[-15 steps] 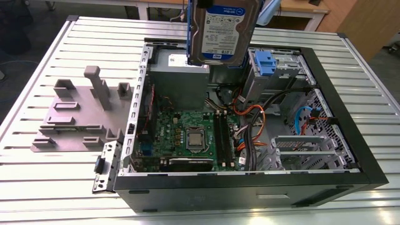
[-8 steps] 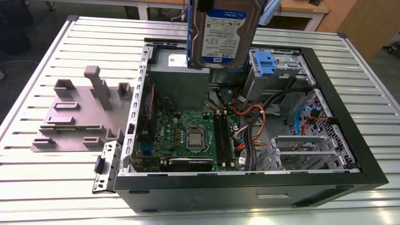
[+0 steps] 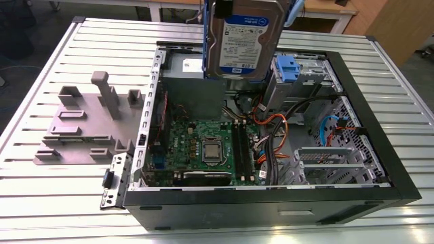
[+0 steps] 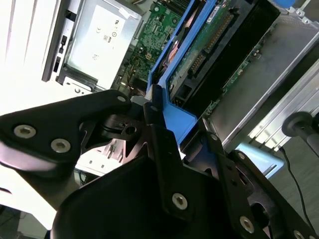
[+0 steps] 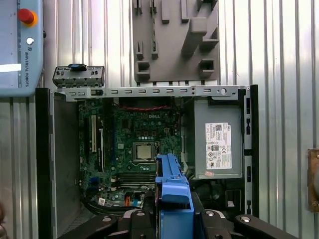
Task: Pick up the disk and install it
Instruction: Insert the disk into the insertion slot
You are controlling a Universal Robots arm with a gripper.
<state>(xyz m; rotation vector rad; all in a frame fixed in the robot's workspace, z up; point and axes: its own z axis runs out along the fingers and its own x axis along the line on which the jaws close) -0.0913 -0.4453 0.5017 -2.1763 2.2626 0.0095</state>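
Disk (image 3: 244, 40) was clamped by its blue carrier frame between the two fingers (image 4: 160, 144) of my gripper (image 4: 177, 122), hanging upright over the one open computer case (image 3: 271, 206); I counted one motherboard (image 3: 203, 145) inside it and one grey fixture block (image 3: 88, 127) beside it on the slatted table (image 3: 386, 71)
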